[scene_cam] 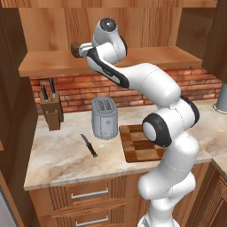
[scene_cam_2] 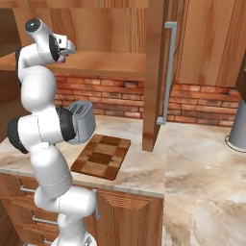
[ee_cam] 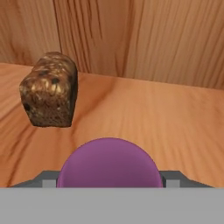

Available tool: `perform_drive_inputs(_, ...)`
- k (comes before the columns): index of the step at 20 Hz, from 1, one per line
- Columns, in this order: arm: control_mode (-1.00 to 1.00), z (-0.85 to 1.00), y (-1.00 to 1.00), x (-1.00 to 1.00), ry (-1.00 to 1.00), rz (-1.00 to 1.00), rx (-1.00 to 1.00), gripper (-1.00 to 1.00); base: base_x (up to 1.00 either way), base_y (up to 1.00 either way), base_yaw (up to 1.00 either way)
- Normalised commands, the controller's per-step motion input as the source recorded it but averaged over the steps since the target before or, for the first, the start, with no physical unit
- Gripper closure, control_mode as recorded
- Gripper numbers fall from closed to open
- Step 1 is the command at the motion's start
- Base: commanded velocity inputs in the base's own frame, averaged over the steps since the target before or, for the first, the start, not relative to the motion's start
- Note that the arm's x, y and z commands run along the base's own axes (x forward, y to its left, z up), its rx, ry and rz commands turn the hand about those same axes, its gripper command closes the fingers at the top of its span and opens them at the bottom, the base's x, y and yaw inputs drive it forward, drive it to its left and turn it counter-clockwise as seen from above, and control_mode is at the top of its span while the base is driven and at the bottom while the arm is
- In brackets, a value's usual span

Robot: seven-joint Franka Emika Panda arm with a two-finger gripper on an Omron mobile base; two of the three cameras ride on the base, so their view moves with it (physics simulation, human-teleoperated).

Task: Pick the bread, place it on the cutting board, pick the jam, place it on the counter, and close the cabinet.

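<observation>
The purple jam (ee_cam: 109,159) sits between my gripper's (ee_cam: 109,180) two fingertips, which press against its sides. It stands on the shelf of the open cabinet (scene_cam: 44,64). The dark brown bread (ee_cam: 50,89) rests on the same shelf, just ahead and to the left of the jar, apart from it. In the left base view the bread (scene_cam: 76,49) peeks out beside the gripper (scene_cam: 84,48), and the hand hides the jar. The patchwork cutting board (scene_cam: 142,145) lies on the beige counter (scene_cam: 57,157) below, to the right of the toaster.
The open cabinet door (scene_cam_2: 154,72) with its grey bar handle (scene_cam_2: 166,72) juts out over the counter (scene_cam_2: 202,158). A silver toaster (scene_cam: 104,117), a knife block (scene_cam: 52,111) and a loose knife (scene_cam: 88,145) share the worktop. A grey object (scene_cam_2: 238,129) stands far right.
</observation>
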Motion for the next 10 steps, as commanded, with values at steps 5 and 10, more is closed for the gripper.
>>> perform_drive_inputs(5,-1.00,0.00,0.00,0.00,0.00,0.00,0.00,1.00,0.00,0.00,0.00)
perform_drive_inputs(10,-1.00,0.00,0.00,-0.13,0.00,0.00,0.00,1.00,0.00,0.00,0.00)
